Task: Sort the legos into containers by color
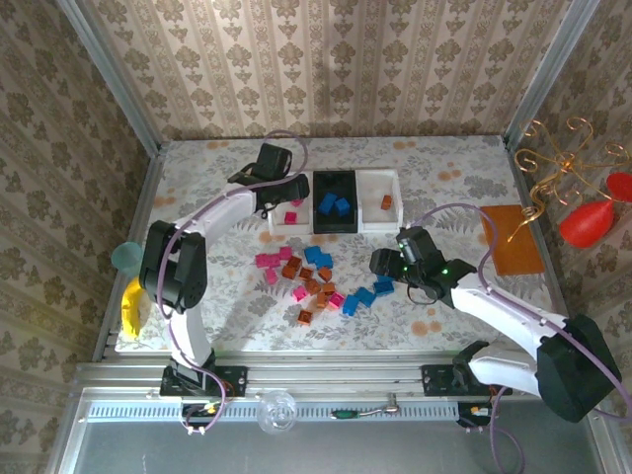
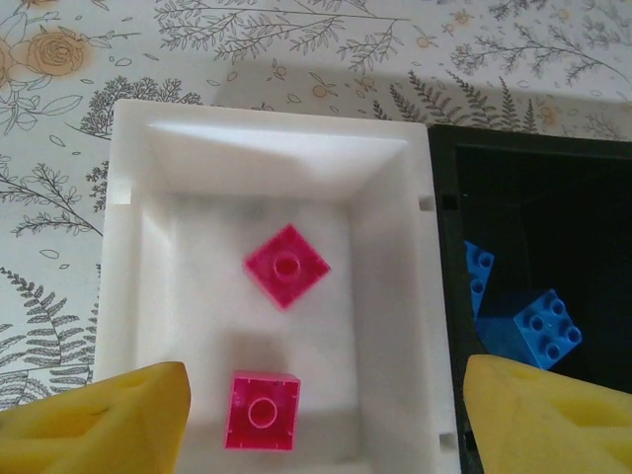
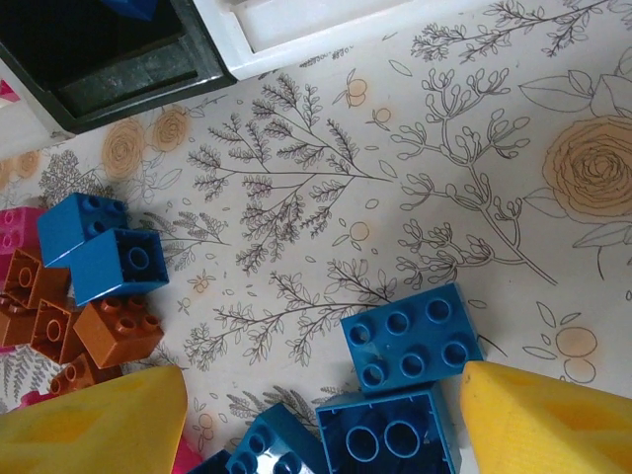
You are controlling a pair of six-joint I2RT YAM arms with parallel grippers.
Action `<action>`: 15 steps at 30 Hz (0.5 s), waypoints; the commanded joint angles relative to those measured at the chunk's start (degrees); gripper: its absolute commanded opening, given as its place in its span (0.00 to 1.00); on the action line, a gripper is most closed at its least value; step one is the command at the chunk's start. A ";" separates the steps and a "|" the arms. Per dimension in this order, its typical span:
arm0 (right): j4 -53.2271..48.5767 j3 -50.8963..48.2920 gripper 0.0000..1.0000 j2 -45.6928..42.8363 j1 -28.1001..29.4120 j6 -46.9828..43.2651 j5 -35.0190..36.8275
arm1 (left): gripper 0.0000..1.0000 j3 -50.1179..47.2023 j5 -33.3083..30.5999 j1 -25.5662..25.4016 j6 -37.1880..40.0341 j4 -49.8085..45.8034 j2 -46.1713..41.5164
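Top view: your left arm's stretched way out, left tool (image 1: 281,190) hanging over the left white tray (image 1: 276,229); right arm's bent, right tool (image 1: 381,266) above some blue legos (image 1: 365,295). Left wrist: tool spread wide, two pink legos (image 2: 286,264) in the tray right under it. Right wrist: wide too, blue ones on the worktop (image 3: 444,148) directly beneath.
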 commanded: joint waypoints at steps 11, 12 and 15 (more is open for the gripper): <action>-3.62 -0.08 0.75 -0.03 0.30 1.76 5.55 | 1.00 -28.04 -0.83 -9.37 -4.26 10.47 -33.54; -4.15 0.23 0.75 0.82 0.28 2.22 6.05 | 1.00 -31.25 -1.60 -10.53 -4.82 11.29 -36.39; -3.42 0.64 0.75 3.81 0.28 2.88 5.90 | 1.00 -39.80 -2.64 -13.17 -7.60 13.09 -42.88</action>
